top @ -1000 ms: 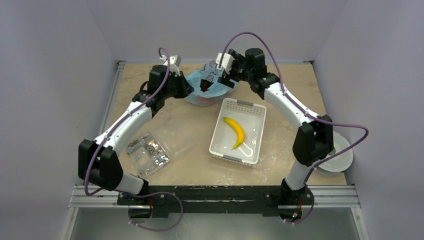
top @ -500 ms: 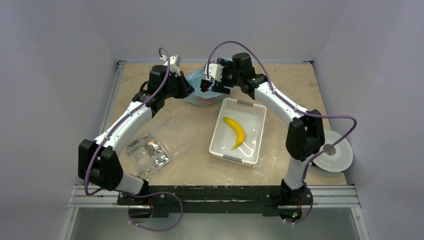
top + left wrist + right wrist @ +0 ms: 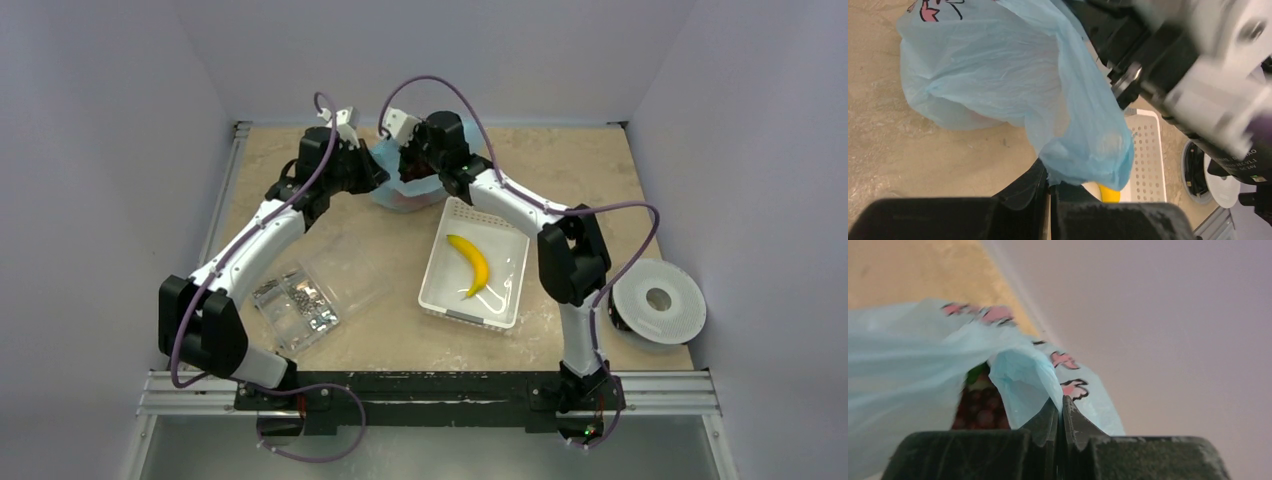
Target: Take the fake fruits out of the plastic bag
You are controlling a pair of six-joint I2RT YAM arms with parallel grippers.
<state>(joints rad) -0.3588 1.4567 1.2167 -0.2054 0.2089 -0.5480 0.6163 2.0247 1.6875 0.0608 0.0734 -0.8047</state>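
The light-blue plastic bag [image 3: 398,192] lies at the far middle of the table, mostly hidden under both wrists. My left gripper [image 3: 1049,182] is shut on a bunched edge of the bag [image 3: 998,75]. My right gripper [image 3: 1060,405] is shut on another fold of the bag [image 3: 908,355], which shows a pink print. Through the gap in the bag a dark-red grape bunch [image 3: 980,412] shows, with a bit of green above it. The other fruits are hidden. From above, the left gripper [image 3: 376,176] and the right gripper [image 3: 408,166] stand close together over the bag.
A white perforated basket [image 3: 440,292] holding a yellow banana [image 3: 470,262] sits just near of the bag. A clear packet of metal bits [image 3: 296,304] lies front left. A white round spool [image 3: 660,300] stands at the right edge. The right arm's wrist [image 3: 1193,75] is close beside my left gripper.
The right arm has swung left, carrying its wrist from the bag's right side to over the bag beside the left gripper. The left arm has barely moved.
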